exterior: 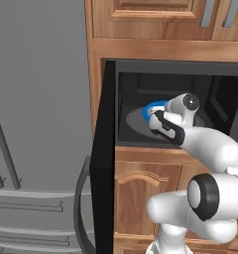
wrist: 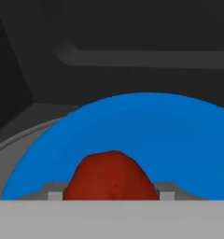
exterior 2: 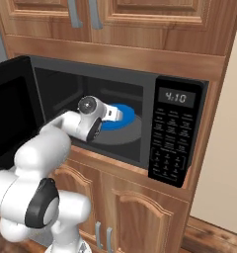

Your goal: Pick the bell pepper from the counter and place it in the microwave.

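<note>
- Two base views: my arm reaches into the microwave (exterior 2: 140, 89), wrist above the blue plate (exterior 2: 124, 114) on the turntable (exterior 2: 118, 134); I judge release should come low.
- Hand view: gripper (wrist: 111, 195) clenched on the pepper (wrist: 111, 177), over the plate; I'd open slowly, then retreat straight.

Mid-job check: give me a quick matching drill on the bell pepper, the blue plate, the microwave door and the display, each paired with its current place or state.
Things:
1. bell pepper
2. blue plate
3. microwave door
4. display

States:
A. swung open
B. lying on the grey turntable
C. lit with digits
D. gripped in the gripper, above the plate

Pairs: 1-D, 2-B, 3-A, 4-C
</note>
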Controlling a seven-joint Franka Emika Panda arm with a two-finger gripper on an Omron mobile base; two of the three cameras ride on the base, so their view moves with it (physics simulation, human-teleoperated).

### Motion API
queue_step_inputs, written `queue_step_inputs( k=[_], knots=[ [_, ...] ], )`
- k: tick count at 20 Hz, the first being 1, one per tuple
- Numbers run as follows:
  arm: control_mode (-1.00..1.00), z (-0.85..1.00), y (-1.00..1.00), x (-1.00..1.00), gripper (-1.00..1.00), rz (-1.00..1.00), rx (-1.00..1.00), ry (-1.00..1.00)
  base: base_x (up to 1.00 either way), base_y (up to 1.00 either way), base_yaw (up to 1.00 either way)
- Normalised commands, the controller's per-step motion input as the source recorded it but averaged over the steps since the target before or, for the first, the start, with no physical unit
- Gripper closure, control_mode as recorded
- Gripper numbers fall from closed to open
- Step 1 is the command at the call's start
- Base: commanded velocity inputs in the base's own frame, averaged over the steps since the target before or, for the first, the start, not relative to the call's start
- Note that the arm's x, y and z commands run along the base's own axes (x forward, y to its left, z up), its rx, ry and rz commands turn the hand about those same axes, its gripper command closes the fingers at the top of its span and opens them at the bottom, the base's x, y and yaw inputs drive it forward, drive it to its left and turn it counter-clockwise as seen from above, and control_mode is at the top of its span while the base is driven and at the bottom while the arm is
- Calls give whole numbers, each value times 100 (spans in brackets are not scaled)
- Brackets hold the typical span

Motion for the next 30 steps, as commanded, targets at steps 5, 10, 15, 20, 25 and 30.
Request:
queue_step_inputs(
  k=[5,10,15,20,25,30],
  knots=[
    [-100,-12,-20,16,100,0,0,0,0,0,0],
    [-100,-17,0,-22,-100,0,0,0,0,0,0],
    [-100,10,0,-29,-100,0,0,-7,0,0,0],
    [-100,40,0,-22,-100,0,0,-9,0,0,0],
    [-100,40,0,-70,-100,0,0,-2,0,0,0],
    [-100,36,0,-100,-100,-4,0,1,0,0,0]
  ],
)
